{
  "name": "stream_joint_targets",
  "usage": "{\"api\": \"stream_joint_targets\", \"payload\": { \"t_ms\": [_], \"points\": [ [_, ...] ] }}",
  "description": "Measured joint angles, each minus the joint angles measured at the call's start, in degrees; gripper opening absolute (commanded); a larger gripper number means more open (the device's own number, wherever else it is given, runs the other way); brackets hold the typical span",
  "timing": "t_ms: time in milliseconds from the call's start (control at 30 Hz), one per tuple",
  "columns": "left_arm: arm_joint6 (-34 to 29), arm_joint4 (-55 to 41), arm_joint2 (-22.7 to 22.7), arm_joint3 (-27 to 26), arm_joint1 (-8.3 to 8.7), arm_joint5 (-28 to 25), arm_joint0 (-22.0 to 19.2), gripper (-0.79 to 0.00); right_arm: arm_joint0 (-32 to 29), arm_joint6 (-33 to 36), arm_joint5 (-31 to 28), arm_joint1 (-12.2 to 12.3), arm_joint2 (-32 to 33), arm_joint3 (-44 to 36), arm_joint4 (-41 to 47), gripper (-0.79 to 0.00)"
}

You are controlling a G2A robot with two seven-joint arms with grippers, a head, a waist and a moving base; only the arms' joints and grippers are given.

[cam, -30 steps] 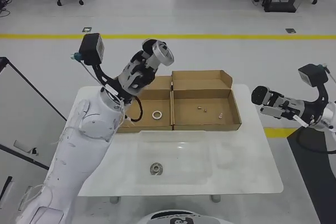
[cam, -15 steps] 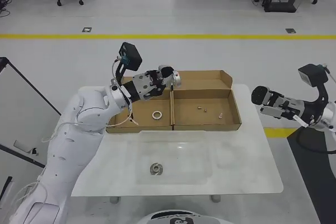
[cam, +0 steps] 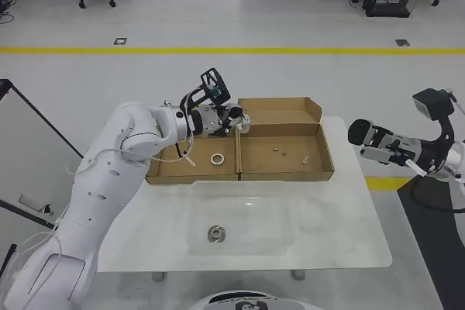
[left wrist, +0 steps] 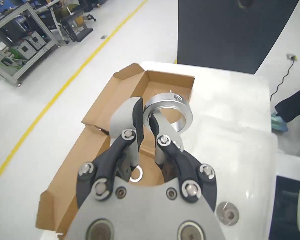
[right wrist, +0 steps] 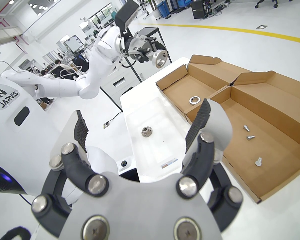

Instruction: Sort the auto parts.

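Over the box (left wrist: pixel 170 84), left jaws pinch the metal ring (left wrist: pixel 185 112) by its rim.

Silver ring (left wrist: pixel 165 98) aloft above cardboard boxes (cam: pixel 283 115)

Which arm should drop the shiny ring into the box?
Left. The left gripper holds the ring close to the box where a matching ring lies. The right gripper is open and empty, well away from that box.
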Motion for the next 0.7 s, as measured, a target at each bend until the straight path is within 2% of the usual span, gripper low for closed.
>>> {"api": "stream_joint_targets", "payload": {
  "t_ms": [200, 433, 700],
  "points": [
    [-4.9, 3.6, 5.4, 7.9, -0.82, -4.0, -6.4, -0.785, 0.0, 0.0, 0.0, 0.0, 0.0, 0.0, 0.0, 0.0],
    [-8.6, 7.3, 10.8, 14.7, -1.74, -6.9, -10.7, -0.785, 0.0, 0.0, 0.0, 0.0, 0.0, 0.0, 0.0, 0.0],
    [-9.4, 12.0, 15.9, 23.2, -3.09, -9.3, -15.2, -0.785, 0.0, 0.0, 0.0, 0.0, 0.0, 0.0, 0.0, 0.0]
  ]
}}
